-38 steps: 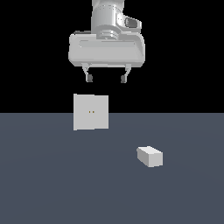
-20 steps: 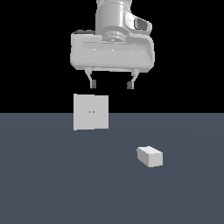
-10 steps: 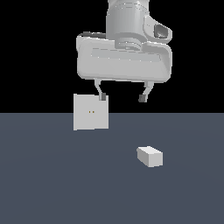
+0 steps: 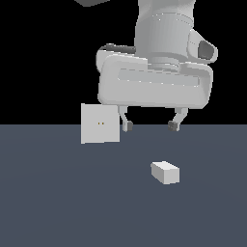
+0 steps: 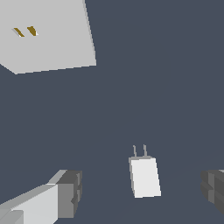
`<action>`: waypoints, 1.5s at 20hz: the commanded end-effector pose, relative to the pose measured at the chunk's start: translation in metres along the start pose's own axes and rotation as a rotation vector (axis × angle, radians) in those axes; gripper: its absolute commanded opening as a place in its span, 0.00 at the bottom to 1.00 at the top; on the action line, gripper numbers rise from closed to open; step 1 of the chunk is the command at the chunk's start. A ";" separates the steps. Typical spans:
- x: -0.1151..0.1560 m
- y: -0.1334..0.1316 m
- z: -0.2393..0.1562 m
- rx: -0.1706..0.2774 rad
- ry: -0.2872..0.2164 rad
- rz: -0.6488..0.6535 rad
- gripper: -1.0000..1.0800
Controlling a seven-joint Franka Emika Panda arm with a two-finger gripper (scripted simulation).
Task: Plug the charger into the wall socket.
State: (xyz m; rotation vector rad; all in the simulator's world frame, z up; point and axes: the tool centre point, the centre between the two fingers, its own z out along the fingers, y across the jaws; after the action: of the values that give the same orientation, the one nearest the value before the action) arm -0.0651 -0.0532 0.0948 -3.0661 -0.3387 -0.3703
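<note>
The charger [image 4: 165, 172] is a small white block lying on the dark floor, toward the exterior view's right. In the wrist view the charger [image 5: 144, 176] shows two thin prongs at one end, and it lies between the two fingers. The wall socket [image 4: 100, 123] is a flat upright white square plate with two tiny yellowish holes, at the exterior view's left; it also shows in the wrist view [image 5: 48, 35]. My gripper [image 4: 150, 126] is open and empty, above the charger and apart from it. One finger's pad [image 5: 70, 194] is dark grey.
The dark grey floor [image 4: 58, 202] runs across the lower half of the exterior view, with black background behind it. No other objects show.
The gripper has come down and moved toward the exterior view's right, from high above the socket to just above the charger. Charger and socket have not moved.
</note>
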 end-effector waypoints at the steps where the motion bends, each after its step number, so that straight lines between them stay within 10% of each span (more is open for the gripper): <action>1: -0.006 0.005 0.006 0.001 0.019 -0.018 0.96; 30: -0.028 0.020 0.048 0.012 0.071 -0.073 0.96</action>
State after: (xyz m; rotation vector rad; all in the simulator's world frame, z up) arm -0.0753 -0.0753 0.0473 -3.0264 -0.4481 -0.4778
